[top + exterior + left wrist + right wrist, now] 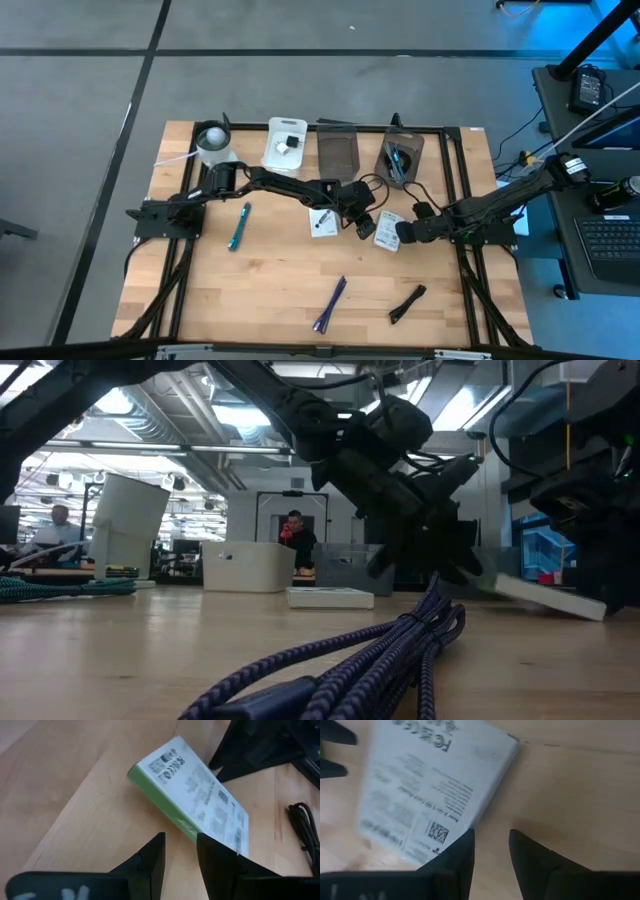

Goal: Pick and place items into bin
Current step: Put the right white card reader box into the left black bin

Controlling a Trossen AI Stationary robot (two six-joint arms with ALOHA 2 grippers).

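A white printed box with a green edge (388, 228) lies at the table's middle right, between my two grippers. In the low view the box (550, 596) is tilted, its left end higher. My left gripper (180, 855) is open just to its left, with the box (195, 800) in front of the fingertips. My right gripper (491, 851) is open at the right side of the box (430, 785). Nothing is between either pair of fingers. A second white card (323, 222), a teal cord (240, 226), a purple braided cord (330, 303) and a black cord (407, 303) lie flat on the wood. My left gripper: the box's green lower edge (192, 834) runs up to one fingertip (207, 845); whether they touch I cannot tell. My right gripper: the box's corner (470, 822) meets the tip of one finger (462, 845) in the picture; touching or apart, I cannot tell.
Along the far edge stand a white bin (285, 145), two dark bins (337, 152) (400, 160) and a white open container. A black cable (304, 832) lies beside the box. Bare wood lies near the table's front left. People sit in the room behind.
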